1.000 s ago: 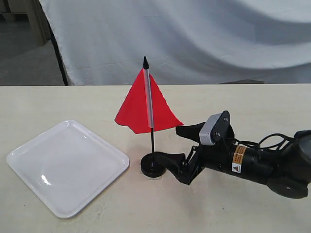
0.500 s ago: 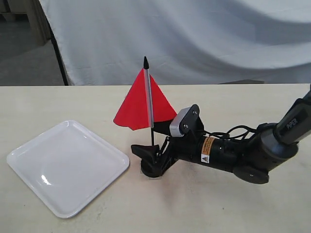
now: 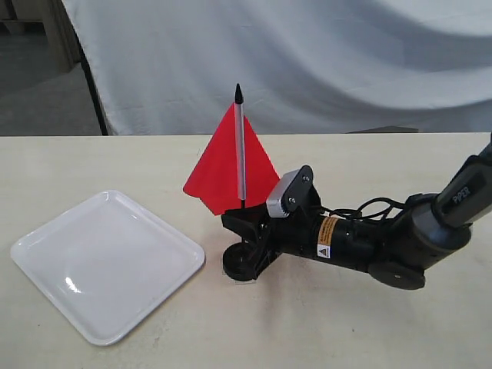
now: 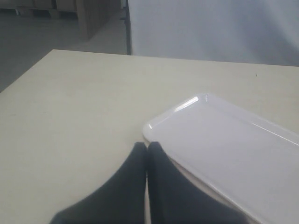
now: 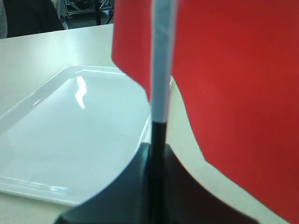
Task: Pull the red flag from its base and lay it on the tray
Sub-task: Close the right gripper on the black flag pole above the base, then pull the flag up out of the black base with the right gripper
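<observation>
The red flag stands upright on its thin black stick, its pointed tip uppermost. My right gripper is shut on the stick just below the cloth, lying low over the table. In the right wrist view the stick runs between the closed fingers, with the red flag hanging close by. The round black base sits on the table right under the gripper, which hides where stick and base meet. The white tray lies flat to the left. My left gripper is shut on nothing, next to a corner of the tray.
A white cloth backdrop hangs behind the table's far edge. A dark pole stands at the back left. The right arm's black body and cable lie across the table to the right of the base.
My right gripper moved left to the stick and shut on it. Since half a second ago the flag has risen a little, its tip now higher, while the base stays on the table.
</observation>
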Controlling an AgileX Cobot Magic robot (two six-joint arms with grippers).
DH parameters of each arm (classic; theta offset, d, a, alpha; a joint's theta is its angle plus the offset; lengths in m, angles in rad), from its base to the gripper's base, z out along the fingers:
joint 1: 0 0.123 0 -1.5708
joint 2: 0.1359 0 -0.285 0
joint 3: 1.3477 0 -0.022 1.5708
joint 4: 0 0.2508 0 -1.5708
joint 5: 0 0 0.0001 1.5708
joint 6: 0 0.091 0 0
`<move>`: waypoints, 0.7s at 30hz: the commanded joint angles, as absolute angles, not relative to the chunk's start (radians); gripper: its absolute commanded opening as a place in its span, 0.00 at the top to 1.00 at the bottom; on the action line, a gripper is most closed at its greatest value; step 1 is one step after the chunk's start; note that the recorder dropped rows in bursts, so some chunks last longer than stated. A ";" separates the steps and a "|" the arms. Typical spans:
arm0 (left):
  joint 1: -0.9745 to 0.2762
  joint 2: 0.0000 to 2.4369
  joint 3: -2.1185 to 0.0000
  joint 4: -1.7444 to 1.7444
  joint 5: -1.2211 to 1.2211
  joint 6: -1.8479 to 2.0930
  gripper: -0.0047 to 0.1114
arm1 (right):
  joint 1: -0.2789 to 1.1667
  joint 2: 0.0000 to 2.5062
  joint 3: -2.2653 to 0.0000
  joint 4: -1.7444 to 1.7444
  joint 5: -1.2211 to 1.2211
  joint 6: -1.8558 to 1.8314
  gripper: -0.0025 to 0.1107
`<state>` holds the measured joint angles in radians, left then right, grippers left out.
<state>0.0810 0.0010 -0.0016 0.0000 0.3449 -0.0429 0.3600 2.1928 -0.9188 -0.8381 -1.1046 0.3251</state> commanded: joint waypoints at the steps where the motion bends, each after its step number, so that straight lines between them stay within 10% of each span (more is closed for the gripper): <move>1: 0.083 0.000 0.000 0.000 0.343 -0.042 0.96 | 0.364 2.098 -0.922 -0.845 -1.094 0.457 0.98; 21: 0.083 0.000 0.000 0.000 0.343 -0.042 0.96 | 0.915 2.072 -1.463 -0.831 0.414 0.603 0.98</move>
